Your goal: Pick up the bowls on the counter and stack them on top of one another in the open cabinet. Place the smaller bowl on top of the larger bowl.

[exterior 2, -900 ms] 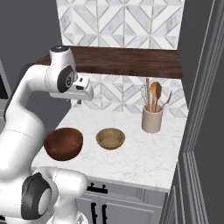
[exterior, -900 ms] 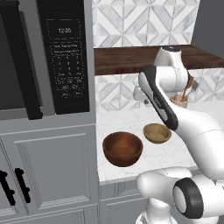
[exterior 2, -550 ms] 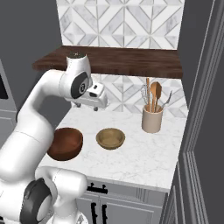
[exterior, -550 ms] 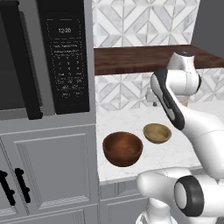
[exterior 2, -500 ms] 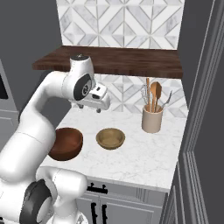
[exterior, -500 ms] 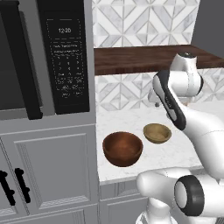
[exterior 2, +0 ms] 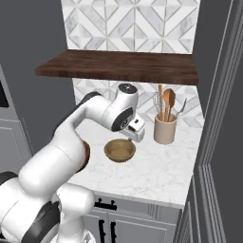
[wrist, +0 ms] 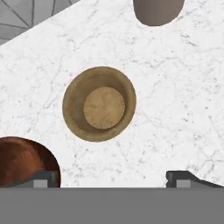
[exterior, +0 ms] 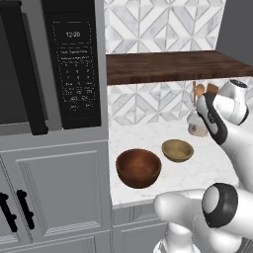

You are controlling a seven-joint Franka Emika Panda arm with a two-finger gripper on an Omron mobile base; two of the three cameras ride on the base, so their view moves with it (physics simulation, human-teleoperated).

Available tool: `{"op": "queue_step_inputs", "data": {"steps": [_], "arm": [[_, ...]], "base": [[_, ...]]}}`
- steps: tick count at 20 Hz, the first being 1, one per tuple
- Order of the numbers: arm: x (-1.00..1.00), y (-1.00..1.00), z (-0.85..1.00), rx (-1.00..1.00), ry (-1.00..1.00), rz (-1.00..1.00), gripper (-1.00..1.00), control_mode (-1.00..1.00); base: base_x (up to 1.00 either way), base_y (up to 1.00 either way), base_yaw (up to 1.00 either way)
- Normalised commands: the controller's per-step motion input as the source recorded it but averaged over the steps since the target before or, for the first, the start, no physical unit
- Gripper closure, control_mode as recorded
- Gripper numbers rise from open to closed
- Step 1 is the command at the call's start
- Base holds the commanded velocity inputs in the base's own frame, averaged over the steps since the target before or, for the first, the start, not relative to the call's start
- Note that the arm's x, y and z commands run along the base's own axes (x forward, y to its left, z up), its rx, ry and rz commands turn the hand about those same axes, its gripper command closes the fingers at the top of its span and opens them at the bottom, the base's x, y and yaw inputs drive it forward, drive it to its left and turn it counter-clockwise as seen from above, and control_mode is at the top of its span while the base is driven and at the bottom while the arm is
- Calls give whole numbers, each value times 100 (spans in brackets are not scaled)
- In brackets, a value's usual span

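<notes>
Two wooden bowls are sitting apart on the counter [wrist: 175,87]: the smaller bowl [wrist: 99,103] at center of the hand view, the larger bowl [wrist: 24,161] at eight o'clock from it. The gripper [wrist: 111,177] is hovering above them with jaws spread apart, gripping nothing. The utensil crock [wrist: 157,11] is standing at one o'clock.

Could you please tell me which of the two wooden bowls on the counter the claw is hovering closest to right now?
The smaller bowl, the shallow light tan one, sits almost centred in the hand view; the larger bowl, dark reddish-brown, is off at the edge.
</notes>
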Motion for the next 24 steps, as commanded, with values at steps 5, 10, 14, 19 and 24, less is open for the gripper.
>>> {"op": "queue_step_inputs", "data": {"steps": [5,10,14,19,24], "arm": [[34,-12,-73,5,8,-16,-100,-100],[10,-1,-76,7,11,-12,-100,-100],[0,0,-55,6,8,-4,-100,-100],[2,0,-35,3,0,0,-100,-100],[17,0,-13,0,-3,0,-100,-100]], "base": [[0,0,0],[0,0,0],[0,0,0],[0,0,0],[0,0,0]]}}
